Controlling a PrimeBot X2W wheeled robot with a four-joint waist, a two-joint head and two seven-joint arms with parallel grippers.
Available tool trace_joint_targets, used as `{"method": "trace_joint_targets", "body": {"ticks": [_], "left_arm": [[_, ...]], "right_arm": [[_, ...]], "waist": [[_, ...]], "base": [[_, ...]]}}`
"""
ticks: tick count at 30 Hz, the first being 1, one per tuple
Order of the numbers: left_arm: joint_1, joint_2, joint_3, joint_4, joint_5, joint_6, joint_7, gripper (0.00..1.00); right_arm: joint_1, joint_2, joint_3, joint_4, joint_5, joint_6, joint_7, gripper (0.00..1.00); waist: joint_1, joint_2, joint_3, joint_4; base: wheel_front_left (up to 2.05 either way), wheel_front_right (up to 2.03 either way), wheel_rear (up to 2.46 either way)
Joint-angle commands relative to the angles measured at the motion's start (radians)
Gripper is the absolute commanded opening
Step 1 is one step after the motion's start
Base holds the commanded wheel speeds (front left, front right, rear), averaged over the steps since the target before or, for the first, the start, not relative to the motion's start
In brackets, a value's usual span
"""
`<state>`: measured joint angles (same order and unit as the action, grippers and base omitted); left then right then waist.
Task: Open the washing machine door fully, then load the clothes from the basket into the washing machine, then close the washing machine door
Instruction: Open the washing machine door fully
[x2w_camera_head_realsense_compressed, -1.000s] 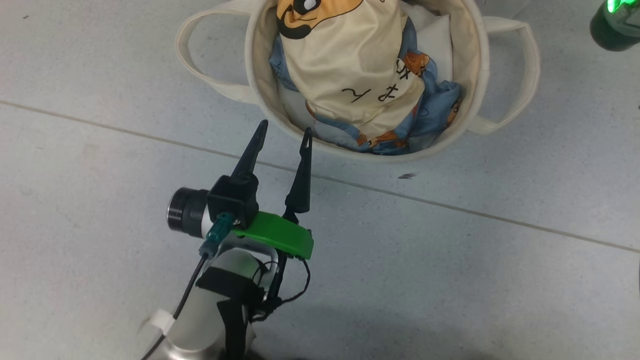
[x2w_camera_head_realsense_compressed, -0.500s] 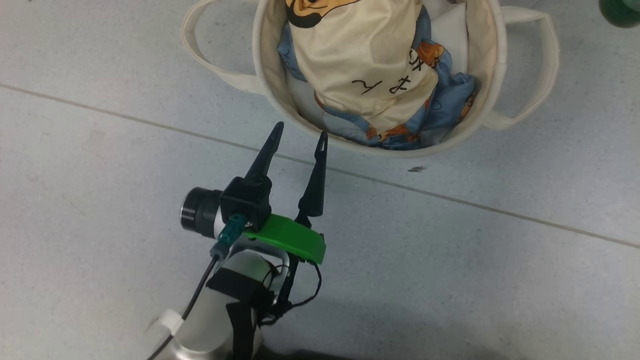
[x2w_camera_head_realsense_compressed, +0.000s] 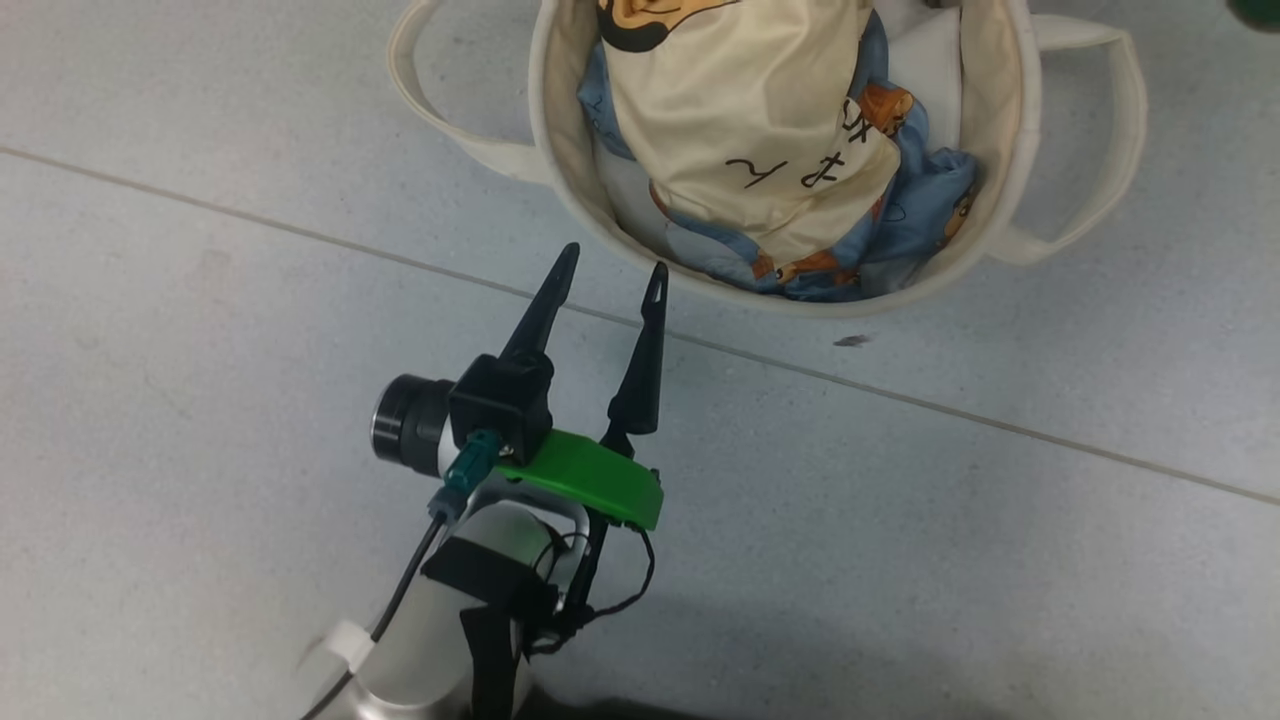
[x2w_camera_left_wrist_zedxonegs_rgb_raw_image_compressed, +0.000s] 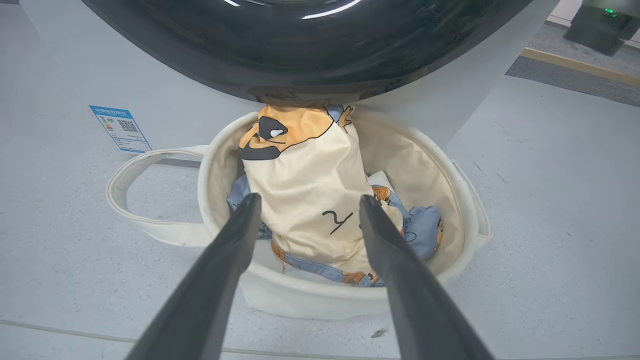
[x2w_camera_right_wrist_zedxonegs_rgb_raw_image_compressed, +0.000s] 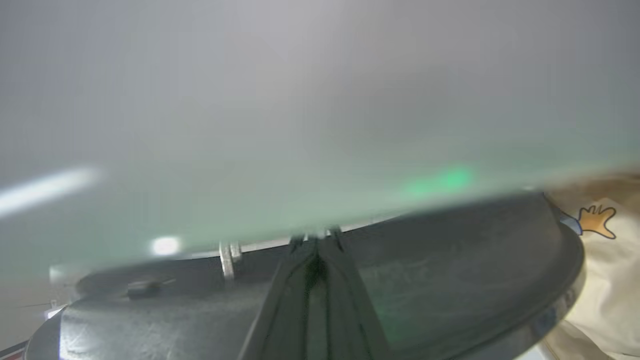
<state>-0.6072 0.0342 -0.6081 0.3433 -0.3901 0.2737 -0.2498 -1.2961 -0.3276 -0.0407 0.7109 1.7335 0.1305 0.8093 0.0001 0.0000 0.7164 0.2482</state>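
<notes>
The left gripper (x2w_camera_left_wrist_zedxonegs_rgb_raw_image_compressed: 310, 200), fingers spread wide, hangs just before the basket (x2w_camera_left_wrist_zedxonegs_rgb_raw_image_compressed: 300, 300) holding heaped clothes (x2w_camera_left_wrist_zedxonegs_rgb_raw_image_compressed: 305, 170); behind the basket rises the washing machine door (x2w_camera_left_wrist_zedxonegs_rgb_raw_image_compressed: 300, 50).

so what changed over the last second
The head camera swung, sliding the whole scene rightward. The open, dark-fingered left gripper still hovers at the near rim of the round off-white canvas basket. Nothing was grasped, and the cream bear-face garment lies untouched.

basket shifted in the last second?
No. The basket keeps its gap to the dark floor speck; the whole head view slid, so the camera moved.
</notes>
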Motion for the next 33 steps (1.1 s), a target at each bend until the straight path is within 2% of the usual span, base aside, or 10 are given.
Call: {"method": "trace_joint_targets", "body": {"ticks": [1,20,33], "left_arm": [[0.003,0.016,0.025,-0.03,-0.002,0.005,-0.012,1.0],[0.072,0.016,0.049,-0.005,-0.02,-0.016,-0.012,1.0],[0.149,0.016,0.07,0.041,-0.028,-0.031,-0.012,1.0]], "right_arm": [[0.01,0.018,0.023,-0.03,0.002,0.0,0.019,0.0],[0.354,0.084,0.14,-0.128,0.035,0.0,0.064,0.0],[0.599,0.168,0.213,-0.123,0.093,0.0,0.068,0.0]], "waist": [[-0.0001,0.0,-0.006,0.001],[-0.0001,0.0,-0.188,0.006],[-0.0001,0.0,-0.348,0.059]], "base": [[0.0,0.0,0.0],[0.0,0.0,0.0],[0.0,0.0,0.0]]}}
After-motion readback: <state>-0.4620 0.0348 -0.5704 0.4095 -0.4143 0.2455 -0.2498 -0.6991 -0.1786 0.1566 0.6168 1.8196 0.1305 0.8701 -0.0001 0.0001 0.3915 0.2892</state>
